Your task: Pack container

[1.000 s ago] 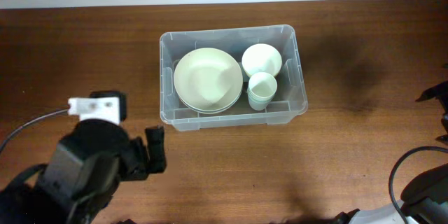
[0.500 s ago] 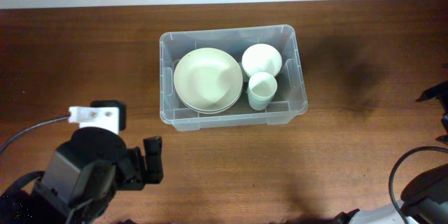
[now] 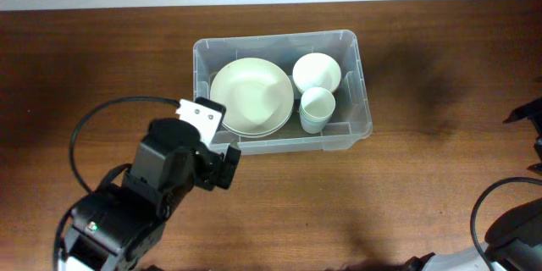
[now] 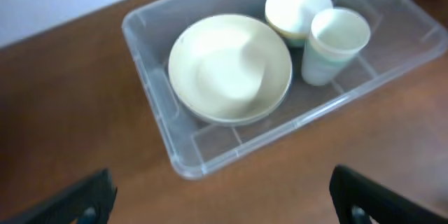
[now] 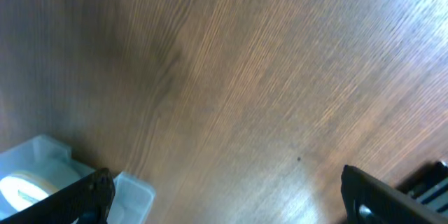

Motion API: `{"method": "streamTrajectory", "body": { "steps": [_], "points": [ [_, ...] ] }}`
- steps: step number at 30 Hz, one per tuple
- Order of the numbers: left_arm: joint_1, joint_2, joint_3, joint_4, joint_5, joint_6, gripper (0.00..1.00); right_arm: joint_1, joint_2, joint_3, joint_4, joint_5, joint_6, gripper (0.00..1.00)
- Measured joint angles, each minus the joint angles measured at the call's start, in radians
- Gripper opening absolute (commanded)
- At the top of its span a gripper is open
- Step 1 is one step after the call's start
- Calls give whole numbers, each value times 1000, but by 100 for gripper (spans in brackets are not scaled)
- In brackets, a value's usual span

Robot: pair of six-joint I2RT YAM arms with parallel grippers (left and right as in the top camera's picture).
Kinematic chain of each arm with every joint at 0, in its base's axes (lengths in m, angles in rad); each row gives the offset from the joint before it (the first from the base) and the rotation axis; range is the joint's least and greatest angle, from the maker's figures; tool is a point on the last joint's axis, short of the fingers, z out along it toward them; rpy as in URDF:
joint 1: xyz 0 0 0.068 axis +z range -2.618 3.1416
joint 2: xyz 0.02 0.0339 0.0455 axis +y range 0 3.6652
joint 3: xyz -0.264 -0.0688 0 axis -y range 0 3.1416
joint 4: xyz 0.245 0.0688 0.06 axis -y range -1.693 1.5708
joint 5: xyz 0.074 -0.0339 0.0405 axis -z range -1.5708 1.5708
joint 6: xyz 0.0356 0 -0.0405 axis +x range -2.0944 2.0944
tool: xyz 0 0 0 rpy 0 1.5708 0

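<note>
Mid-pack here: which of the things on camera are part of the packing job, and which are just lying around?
Job: container, holding the large bowls, small bowl and cup; left gripper, open at its near-left corner.
Just there: table, left arm's cable, right gripper, open over the table.

Ahead of the black fingers of my left gripper I see a clear, colourless container, a pale cream-green plate, bowl and cup, and a reddish-brown wood-grained table; the same grain runs between my right gripper's black fingers.
</note>
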Motion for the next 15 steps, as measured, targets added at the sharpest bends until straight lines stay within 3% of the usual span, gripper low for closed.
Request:
{"method": "streamTrajectory", "body": {
  "steps": [7, 15],
  "points": [
    [259, -220, -385, 356, 229, 140, 100, 0, 0, 0, 0, 0, 0, 99],
    [434, -470, -696, 613, 322, 174, 100, 0, 0, 0, 0, 0, 1, 99]
  ]
}}
